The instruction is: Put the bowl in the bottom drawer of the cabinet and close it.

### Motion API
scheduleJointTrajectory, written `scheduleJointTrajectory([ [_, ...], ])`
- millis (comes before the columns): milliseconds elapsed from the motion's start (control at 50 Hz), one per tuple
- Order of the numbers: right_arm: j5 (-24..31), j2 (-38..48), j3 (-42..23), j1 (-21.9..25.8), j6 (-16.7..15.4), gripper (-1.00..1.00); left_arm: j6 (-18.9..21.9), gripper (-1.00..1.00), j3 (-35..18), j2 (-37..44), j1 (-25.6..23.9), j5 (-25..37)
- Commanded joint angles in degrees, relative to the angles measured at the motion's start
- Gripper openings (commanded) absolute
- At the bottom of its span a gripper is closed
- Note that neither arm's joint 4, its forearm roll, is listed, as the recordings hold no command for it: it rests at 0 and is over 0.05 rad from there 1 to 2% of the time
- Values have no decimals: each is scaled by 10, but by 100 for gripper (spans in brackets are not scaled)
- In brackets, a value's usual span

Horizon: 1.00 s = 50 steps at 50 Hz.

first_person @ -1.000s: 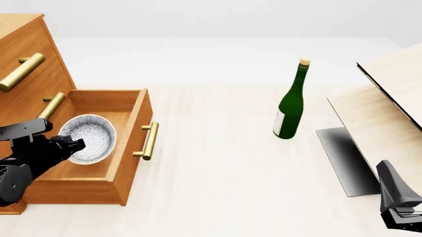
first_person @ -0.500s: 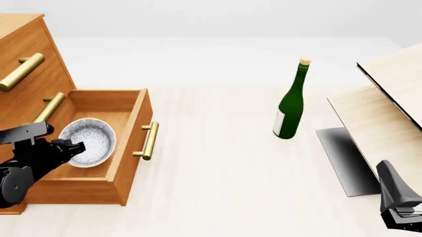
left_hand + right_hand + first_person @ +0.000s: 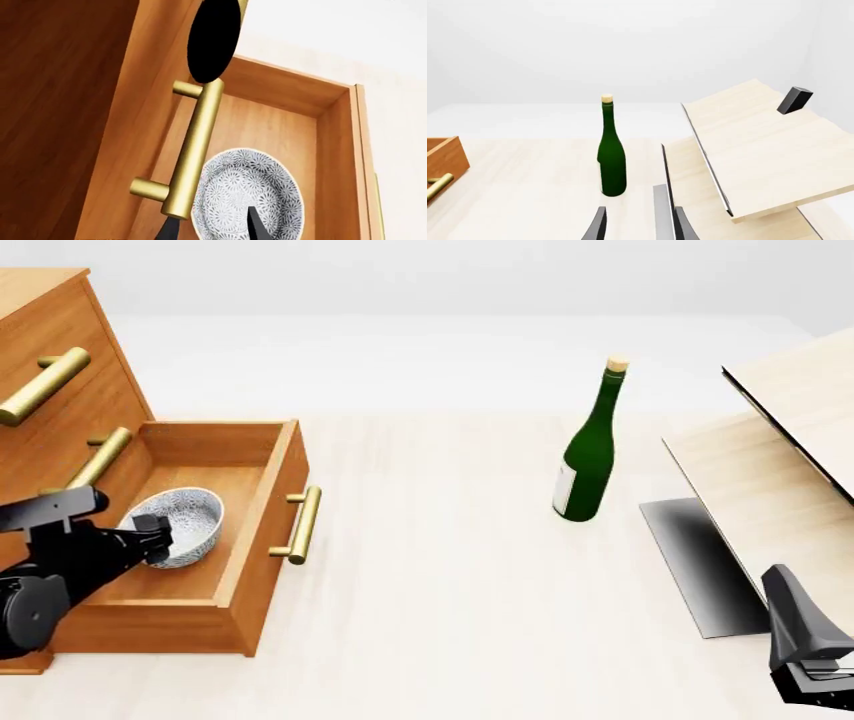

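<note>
The speckled white-grey bowl [image 3: 180, 523] lies tilted inside the pulled-out bottom drawer [image 3: 274, 502] of the orange-brown cabinet [image 3: 47, 325]. My left gripper [image 3: 147, 533] hangs at the bowl's near rim, open. In the left wrist view, the bowl [image 3: 250, 185] sits on the drawer floor with one fingertip over it and the other just outside its rim; the left gripper [image 3: 213, 229] is spread wide. The drawer's wall [image 3: 333, 165] frames the bowl. My right gripper [image 3: 785, 592] rests at the near right, open and empty, also seen as the right gripper [image 3: 640, 225].
A green bottle [image 3: 585, 465] stands upright mid-table, seen as the bottle [image 3: 612, 160] from the right wrist. Pale wood slanted panels [image 3: 781, 470] fill the right side. The middle drawer's brass handle [image 3: 193, 155] is close by the left gripper. The bottom drawer's handle [image 3: 304, 525] faces the table's middle.
The bowl has dropped lower into the bottom drawer and now lies tilted. The left gripper has let go of it. The right arm has not moved.
</note>
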Motion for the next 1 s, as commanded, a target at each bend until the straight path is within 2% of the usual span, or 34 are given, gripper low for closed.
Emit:
scheduleJointTrajectory([
  [20, 0, 0, 0, 0, 0, 100, 0, 100, 1, -14, -2, 7],
  [420, 0, 0, 0, 0, 0, 100, -4, 100, 7, -62, -7, 33],
  [1000, 0, 0, 0, 0, 0, 100, -10, 100, 14, -143, -41, 78],
])
